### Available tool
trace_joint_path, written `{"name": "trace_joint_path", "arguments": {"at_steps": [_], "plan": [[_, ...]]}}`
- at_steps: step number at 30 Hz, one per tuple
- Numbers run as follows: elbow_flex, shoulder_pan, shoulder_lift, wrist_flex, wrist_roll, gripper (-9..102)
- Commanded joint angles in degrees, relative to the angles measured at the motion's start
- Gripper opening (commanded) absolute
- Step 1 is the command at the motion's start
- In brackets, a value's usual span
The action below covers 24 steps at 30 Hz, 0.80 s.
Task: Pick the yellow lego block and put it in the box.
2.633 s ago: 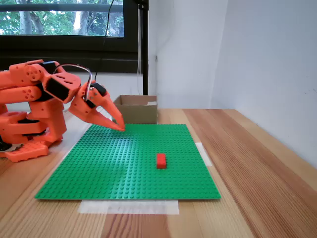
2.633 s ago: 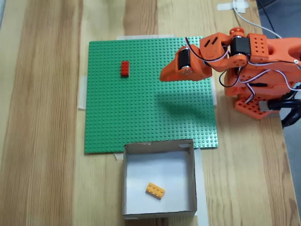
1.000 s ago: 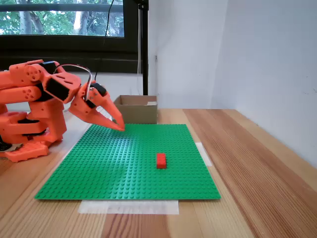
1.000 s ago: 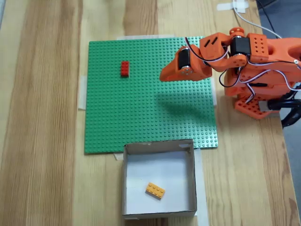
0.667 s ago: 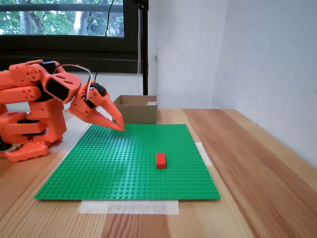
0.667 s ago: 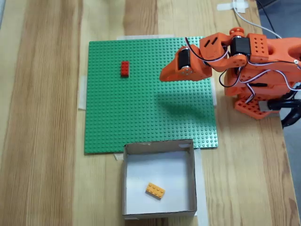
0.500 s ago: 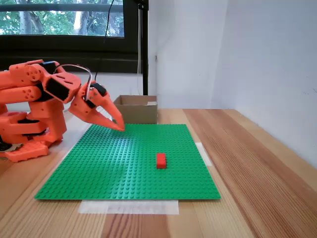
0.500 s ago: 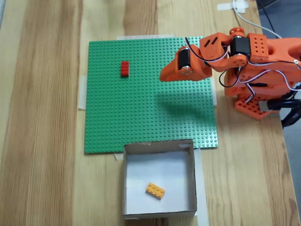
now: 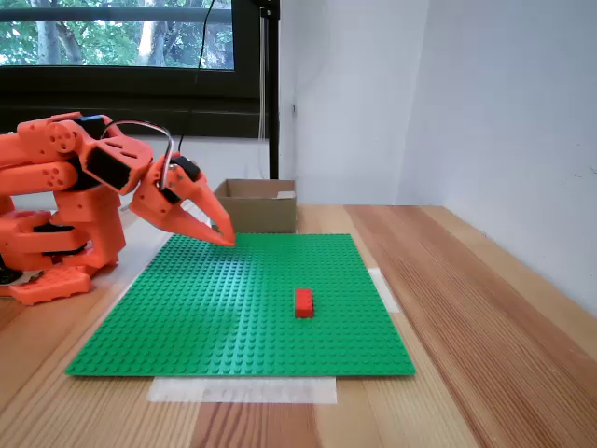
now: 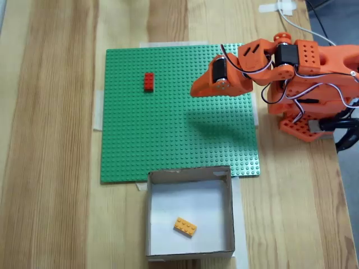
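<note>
yellow lego block (image 10: pixel 185 226) inside box (image 10: pixel 189 175), gripper (image 10: pixel 194 89) closed

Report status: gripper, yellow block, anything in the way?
Gripper shut, empty, hovering over green baseplate. Yellow lego block lying inside box. Red brick on baseplate, apart from both.

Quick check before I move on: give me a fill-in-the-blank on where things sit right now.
1. The yellow lego block lies inside the ____.
2. The red lego brick sits on the ____ baseplate.
3. The gripper hangs above the baseplate, holding ____.

Missing words: box; green; nothing
</note>
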Motion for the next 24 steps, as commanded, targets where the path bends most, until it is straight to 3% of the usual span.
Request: {"name": "trace_joint_path", "arguments": {"at_steps": [1, 24], "plan": [[0.44, -0.44, 0.26, -0.79, -0.26, -1], [0.44, -0.44, 0.26, -0.79, -0.26, -1]]}}
